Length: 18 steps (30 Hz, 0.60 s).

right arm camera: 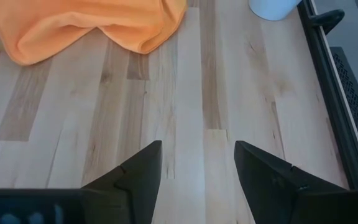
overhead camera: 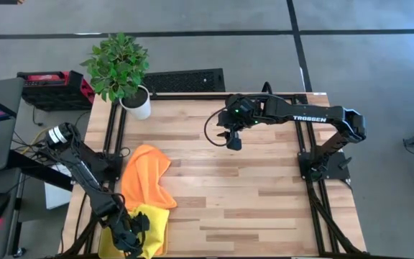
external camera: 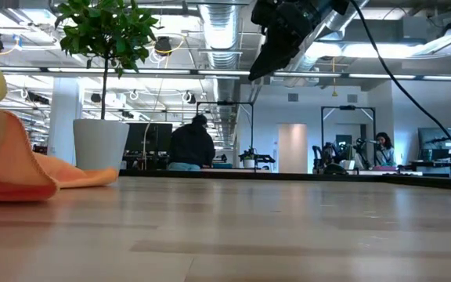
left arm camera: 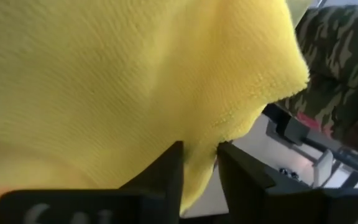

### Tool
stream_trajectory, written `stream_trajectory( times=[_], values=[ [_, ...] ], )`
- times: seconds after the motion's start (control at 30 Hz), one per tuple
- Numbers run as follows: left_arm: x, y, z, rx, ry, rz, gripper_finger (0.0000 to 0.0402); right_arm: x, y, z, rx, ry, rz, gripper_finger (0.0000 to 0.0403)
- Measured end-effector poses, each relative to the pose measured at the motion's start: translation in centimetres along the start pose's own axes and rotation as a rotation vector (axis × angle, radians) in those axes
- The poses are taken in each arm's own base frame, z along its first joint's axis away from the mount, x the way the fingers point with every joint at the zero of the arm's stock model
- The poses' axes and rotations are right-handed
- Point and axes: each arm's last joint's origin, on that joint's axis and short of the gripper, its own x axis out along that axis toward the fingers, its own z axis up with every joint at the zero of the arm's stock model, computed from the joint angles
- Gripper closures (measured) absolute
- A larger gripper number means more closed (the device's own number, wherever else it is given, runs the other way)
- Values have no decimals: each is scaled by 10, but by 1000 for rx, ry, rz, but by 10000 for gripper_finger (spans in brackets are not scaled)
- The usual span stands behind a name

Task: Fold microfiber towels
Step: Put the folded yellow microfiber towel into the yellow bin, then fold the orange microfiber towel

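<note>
High view, reading from the left: my left gripper hangs low at the near-left corner of the table, over the yellow towel. The left wrist view shows the yellow cloth behind the two dark fingers, with the rest draped right over the lens, but I take it as not clamped on that towel, as the jaws are not pressed fully together. I judge it is opening there to take hold of the towel for folding.

Just beyond it, an orange towel lies crumpled along the left side of the table, partly overlapping the yellow one. I can only make out one orange cloth for certain, and no pink one.

A potted plant stands at the far-left corner, clear of the work.

Further right, my right gripper hangs above the far middle of the boards, fingers spread wide and holding nothing; its wrist view shows bare wood between them. It looks parked there to leave the left side free.
</note>
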Motion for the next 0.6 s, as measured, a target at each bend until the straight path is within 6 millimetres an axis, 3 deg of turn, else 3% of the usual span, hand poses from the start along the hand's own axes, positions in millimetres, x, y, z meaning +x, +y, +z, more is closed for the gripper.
stream_trajectory(
  times=[0.17,0.33,0.47,0.6],
  values=[
    [-1,-1,-3,-16,145,1,276,0,0,0,0,0,0,178],
    [-7,-6,-6,19,199,-58,265,0,0,0,0,0,0,178],
    [-30,-5,-6,-35,124,-70,265,0,0,0,0,0,0,178],
    [-68,1,-1,-111,-66,-98,265,0,0,0,0,-1,2,178]
  ],
)
